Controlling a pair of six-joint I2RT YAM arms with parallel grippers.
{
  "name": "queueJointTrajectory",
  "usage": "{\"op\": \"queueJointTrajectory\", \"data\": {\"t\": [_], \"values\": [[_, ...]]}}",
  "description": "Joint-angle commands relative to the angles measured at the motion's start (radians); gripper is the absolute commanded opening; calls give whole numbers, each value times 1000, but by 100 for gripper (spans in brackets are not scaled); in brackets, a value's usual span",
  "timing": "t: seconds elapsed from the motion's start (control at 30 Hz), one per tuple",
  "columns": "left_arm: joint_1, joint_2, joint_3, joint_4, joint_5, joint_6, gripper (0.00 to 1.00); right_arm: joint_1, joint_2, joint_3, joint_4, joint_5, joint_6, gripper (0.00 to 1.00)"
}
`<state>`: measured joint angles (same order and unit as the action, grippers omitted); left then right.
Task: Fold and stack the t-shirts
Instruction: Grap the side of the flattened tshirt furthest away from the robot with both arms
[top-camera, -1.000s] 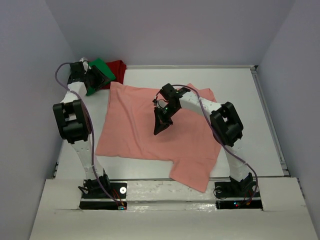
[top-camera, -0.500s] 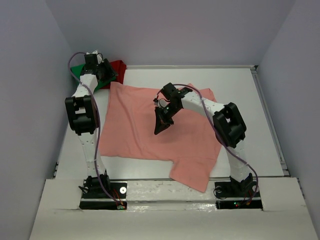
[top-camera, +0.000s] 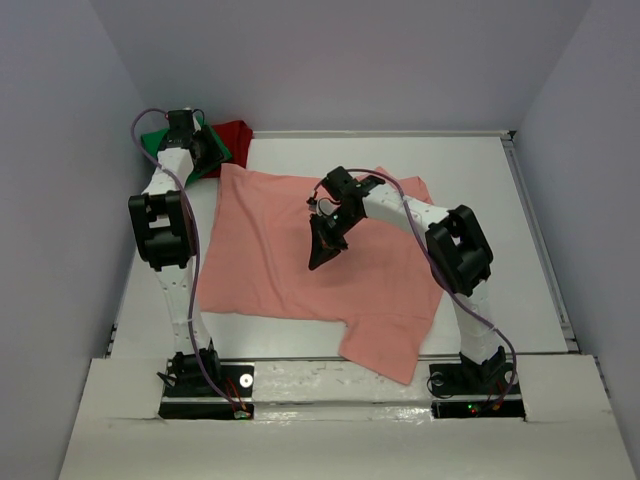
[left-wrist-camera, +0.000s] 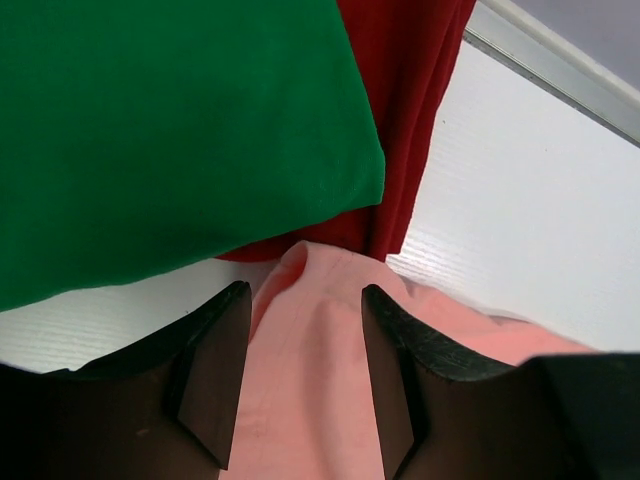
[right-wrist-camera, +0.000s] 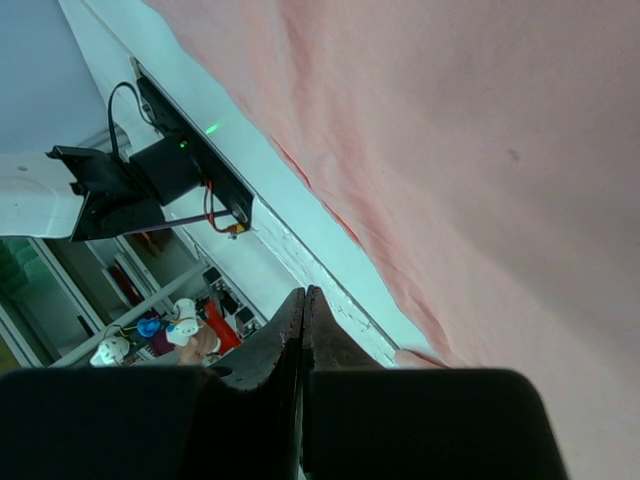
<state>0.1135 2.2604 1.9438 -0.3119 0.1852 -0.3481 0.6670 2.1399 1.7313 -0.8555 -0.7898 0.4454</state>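
The salmon-pink t-shirt (top-camera: 270, 250) lies spread flat across the table, one sleeve hanging toward the near edge. The green t-shirt (top-camera: 155, 140) lies folded on the dark red t-shirt (top-camera: 235, 135) at the far left corner. My left gripper (top-camera: 205, 160) is open over the pink shirt's far left corner (left-wrist-camera: 310, 340), its jaws either side of the fabric, next to the green shirt (left-wrist-camera: 170, 130) and red shirt (left-wrist-camera: 400, 90). My right gripper (top-camera: 320, 258) is shut and empty, held over the middle of the pink shirt (right-wrist-camera: 480, 150).
A raised rim (top-camera: 380, 133) runs along the table's far edge and another down the right side (top-camera: 540, 240). Bare white table (top-camera: 490, 190) shows to the right of the pink shirt. Grey walls close in on three sides.
My left arm swung from the green shirt toward the pink shirt's far left corner and settled there. The right arm has not moved.
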Motion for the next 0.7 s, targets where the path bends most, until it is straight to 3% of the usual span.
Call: {"op": "queueJointTrajectory", "data": {"t": [0.0,0.67], "values": [[2,-12,40,-10,2,5,57,-6,-55,-12,27,-16,6,0],[-6,120,187,-53,46,-8,57,-24,-63,-32,36,-19,9,0]]}}
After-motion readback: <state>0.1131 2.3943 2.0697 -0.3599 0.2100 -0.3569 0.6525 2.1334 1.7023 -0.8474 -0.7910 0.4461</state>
